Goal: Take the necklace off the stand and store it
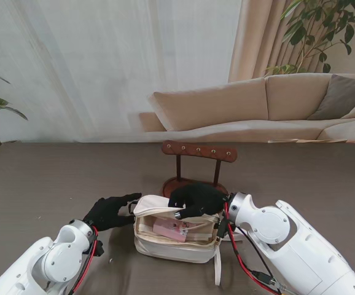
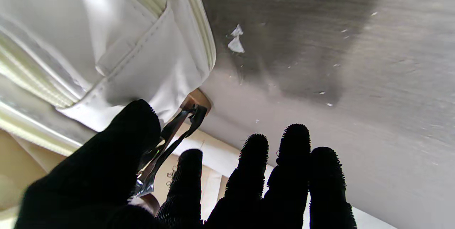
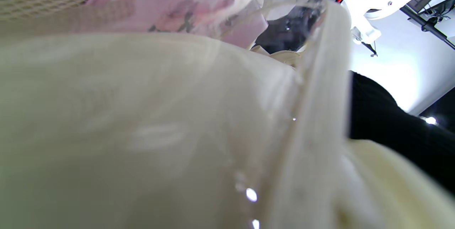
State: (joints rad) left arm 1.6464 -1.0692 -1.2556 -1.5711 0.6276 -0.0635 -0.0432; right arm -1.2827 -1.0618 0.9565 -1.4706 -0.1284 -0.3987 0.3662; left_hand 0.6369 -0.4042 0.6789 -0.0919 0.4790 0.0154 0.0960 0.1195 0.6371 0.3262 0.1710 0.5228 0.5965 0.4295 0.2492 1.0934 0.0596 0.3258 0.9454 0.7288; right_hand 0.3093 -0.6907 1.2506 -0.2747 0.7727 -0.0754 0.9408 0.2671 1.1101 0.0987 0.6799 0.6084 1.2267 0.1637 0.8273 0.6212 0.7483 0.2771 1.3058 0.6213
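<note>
The wooden stand (image 1: 199, 151) at the middle of the table shows bare pegs; I see no necklace on it. Nearer to me lies an open white pouch (image 1: 176, 244) with a pink item (image 1: 171, 229) inside. My right hand (image 1: 196, 200) is curled over the pouch's far rim, its fingers gripping the raised lid's edge. Whether it holds the necklace is hidden, since pouch fabric (image 3: 149, 129) fills the right wrist view. My left hand (image 1: 110, 211) rests at the pouch's left end with its fingers (image 2: 252, 165) spread. A dark pull tab (image 2: 170, 138) lies between the thumb and first finger.
The stand's round base (image 1: 179, 184) sits right behind the pouch. A white strap (image 1: 217, 267) trails from the pouch toward me. A beige sofa (image 1: 263, 104) and plants stand beyond the far table edge. White flecks (image 2: 235, 42) lie on the table by the pouch.
</note>
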